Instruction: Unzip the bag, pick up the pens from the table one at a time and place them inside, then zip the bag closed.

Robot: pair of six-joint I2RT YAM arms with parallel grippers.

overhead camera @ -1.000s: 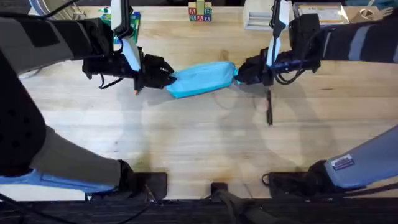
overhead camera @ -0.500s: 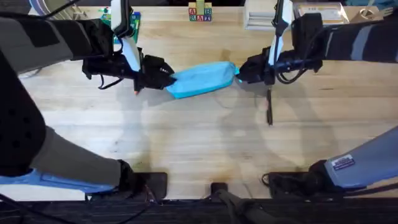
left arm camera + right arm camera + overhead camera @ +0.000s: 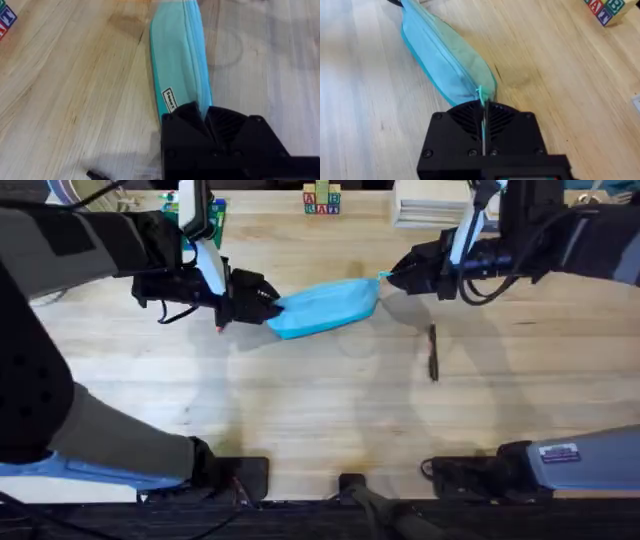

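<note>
Lying across the middle of the far half of the surface, the bag is resting at a slight slant, its right end a little farther from the bases than its left. It is light blue, with the zipper running along its length and a small label near its left end.

Left tool: clenched on the bag's left end, its black fingers pinching the fabric on both sides of the zipper line. Left wrist view: the bag is stretching away from the left tool.

Right tool: closed on the pull tab at the bag's right end. Right wrist view: the thin teal tab is running into the shut slit of the right tool, with the bag extending away beyond it. The zipper is appearing shut along the visible length.

Pen, black: lying on bare wood right of the bag, well apart from it, pointing roughly toward and away from the bases.

Pen, orange-red end: only its tip is showing beneath the left tool; a dark stub is lying beside that tool in the left wrist view.

Letter blocks: sitting at the far edge.
</note>
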